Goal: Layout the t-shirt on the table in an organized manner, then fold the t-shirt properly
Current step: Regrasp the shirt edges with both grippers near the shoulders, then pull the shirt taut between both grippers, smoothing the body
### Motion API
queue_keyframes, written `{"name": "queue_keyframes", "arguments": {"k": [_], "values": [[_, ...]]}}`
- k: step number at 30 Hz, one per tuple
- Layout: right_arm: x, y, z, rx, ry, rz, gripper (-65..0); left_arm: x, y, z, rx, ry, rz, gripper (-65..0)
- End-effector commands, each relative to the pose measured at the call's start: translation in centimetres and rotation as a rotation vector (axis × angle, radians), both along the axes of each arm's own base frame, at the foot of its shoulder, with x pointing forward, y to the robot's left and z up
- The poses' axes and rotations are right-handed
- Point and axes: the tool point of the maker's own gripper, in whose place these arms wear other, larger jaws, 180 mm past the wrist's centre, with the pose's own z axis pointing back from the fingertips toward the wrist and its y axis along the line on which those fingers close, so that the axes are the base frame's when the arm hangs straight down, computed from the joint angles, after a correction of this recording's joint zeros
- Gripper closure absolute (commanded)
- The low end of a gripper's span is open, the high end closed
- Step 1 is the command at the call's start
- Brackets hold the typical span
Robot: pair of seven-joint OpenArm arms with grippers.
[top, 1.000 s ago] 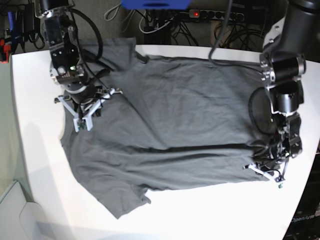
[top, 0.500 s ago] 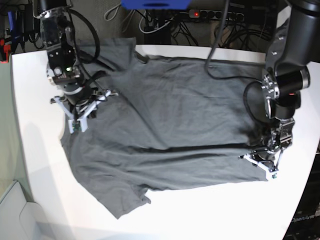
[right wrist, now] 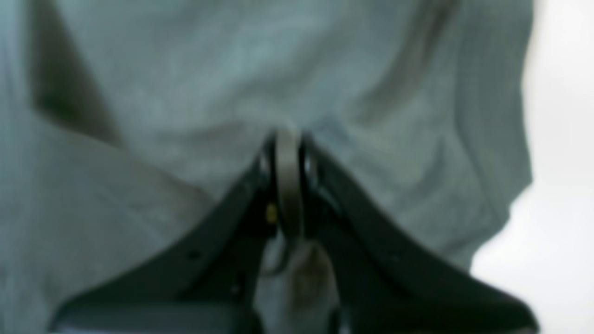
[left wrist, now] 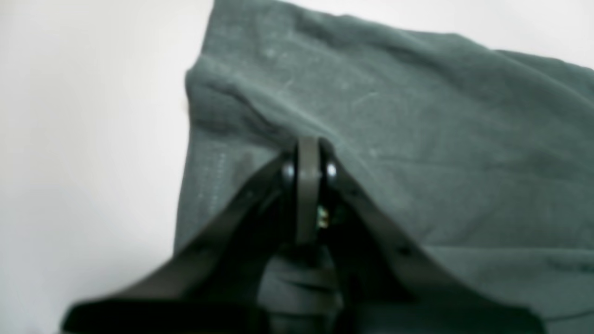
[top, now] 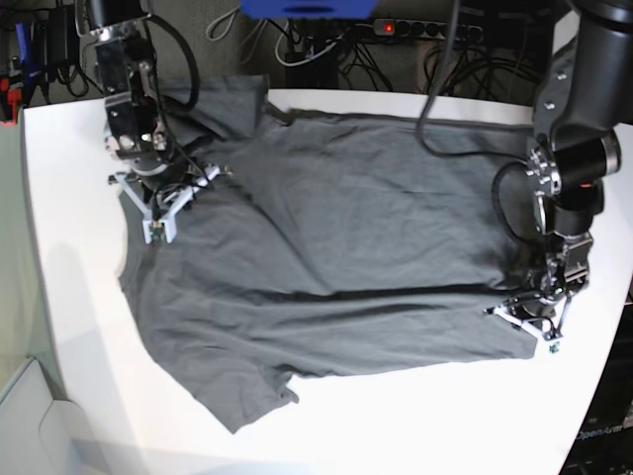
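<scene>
Your table [top: 59, 297] fills the base view, white and wide, and the t-shirt [top: 336, 237] lies spread across most of it — dark grey, one long crease running across the lower half, a sleeve poking off toward the near edge and another bunched at the far left corner. The collar edge sits at the left side of that view, the hem at the right.

Now your arms. Your right arm comes down at the left of the base view, and the right gripper [top: 158, 213] is in the air above the shirt near the collar and shoulder. From its wrist camera the jaws are pressed together with nothing between them — closed above the t-shirt, fabric lying beneath them, though the picture is blurred.

Your left arm stands at the right, and the left gripper [top: 539, 327] is low at the hem corner, close to the table's right edge. Its wrist camera shows the jaws pinched flat together, the shirt lying flat under the tips [left wrist: 308, 144] — that one is holding nothing too, bare white table just beside the hem.
</scene>
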Motion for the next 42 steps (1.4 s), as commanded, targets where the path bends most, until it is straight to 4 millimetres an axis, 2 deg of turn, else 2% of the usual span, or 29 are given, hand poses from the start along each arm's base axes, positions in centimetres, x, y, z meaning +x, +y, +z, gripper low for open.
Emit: {"name": "queue_keyframes", "arguments": {"k": [1, 5, 8, 12, 15, 17, 23, 26, 30, 35, 39, 42], "values": [[-0.6, -1.1, -0.8, -0.023, 0.037, -0.020, 0.0, 1.5, 0.9, 2.4, 0.014, -0.069, 0.011, -0.5], [-1.8, -4.2, -1.4, -0.037, 0.043, -0.114, 0.0, 1.0, 1.0, 1.8, 0.013, -0.057, 0.012, -0.5], [-2.5, -5.3, -1.5, -0.042, 0.050, -0.145, 0.0, 1.0, 1.0, 1.8, 0.013, -0.057, 0.012, -0.5], [-3.6, -5.1, -1.9, -0.041, 0.067, -0.141, 0.0, 1.0, 1.2, 1.9, 0.015, -0.057, 0.014, -0.5], [-4.0, -4.5, -1.0, -0.034, 0.045, -0.123, 0.0, 1.0, 1.3, 1.9, 0.017, -0.057, 0.015, -0.5], [-3.5, -4.1, 0.4, -0.030, 0.005, -0.113, 0.0, 1.0, 1.2, 1.9, 0.014, -0.058, 0.011, -0.5], [-1.1, -2.9, 5.0, -0.015, -0.134, -0.082, 0.0, 0.8, 0.7, 1.5, 0.003, -0.002, -0.005, -0.5], [0.8, -2.4, 7.6, -0.008, -0.209, -0.069, 0.0, 0.9, 1.0, 2.7, 0.034, 0.015, -0.026, -0.5], [3.0, -0.8, 9.1, 0.005, -0.261, -0.026, 0.0, -0.1, 1.2, 4.3, 0.062, 0.001, -0.042, -0.4], [6.6, 2.2, 9.5, 0.018, -0.283, 0.056, 0.0, -2.4, -0.1, 7.5, 0.060, -0.059, -0.085, -0.4], [10.5, 3.5, 8.3, 0.013, -0.245, 0.079, 0.0, -5.6, -2.3, 7.6, 0.061, -0.049, -0.141, -0.4], [13.2, 3.0, 7.5, -0.006, -0.214, 0.071, 0.0, -8.5, -4.6, 6.8, 0.043, -0.030, -0.186, -0.4]]}}
